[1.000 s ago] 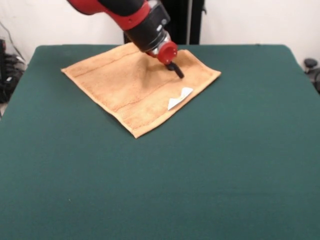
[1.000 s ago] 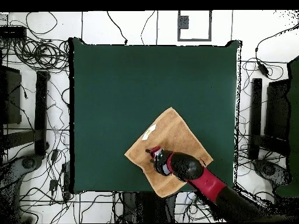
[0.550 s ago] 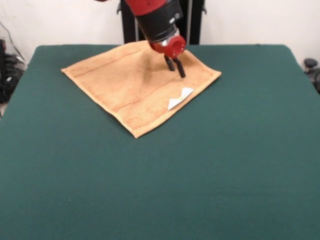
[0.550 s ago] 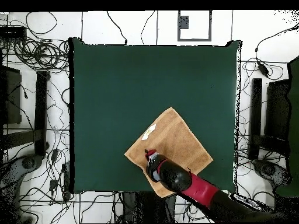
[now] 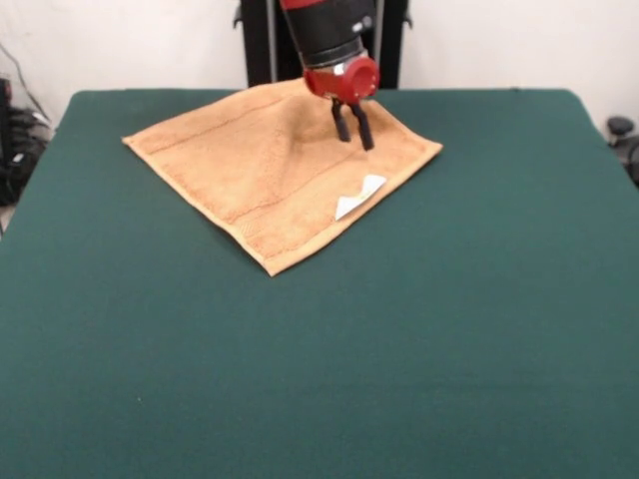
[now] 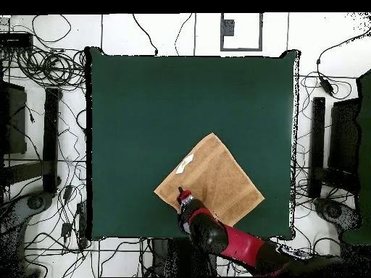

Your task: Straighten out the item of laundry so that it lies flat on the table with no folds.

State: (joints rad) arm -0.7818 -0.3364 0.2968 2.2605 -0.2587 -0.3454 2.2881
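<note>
Tan-orange towel [image 5: 270,160] spread open and nearly flat, set as a diamond on the far part of the green table [image 5: 399,329]. Woven bands running near two opposite edges; white care tag [image 5: 357,196] lying on top by the right edge. Slight rise under the arm. Gripper [image 5: 352,128] above the towel's far right part, fingers a little apart, pinching nothing.

Pretty clearly a robotics lab: a big desk [image 6: 145,108] with a dark green cloth top sits on a white floor, tangles of black cables [image 6: 43,65] run all around it, and dark equipment racks [image 6: 14,130] stand along both sides, against plain white walls.
</note>
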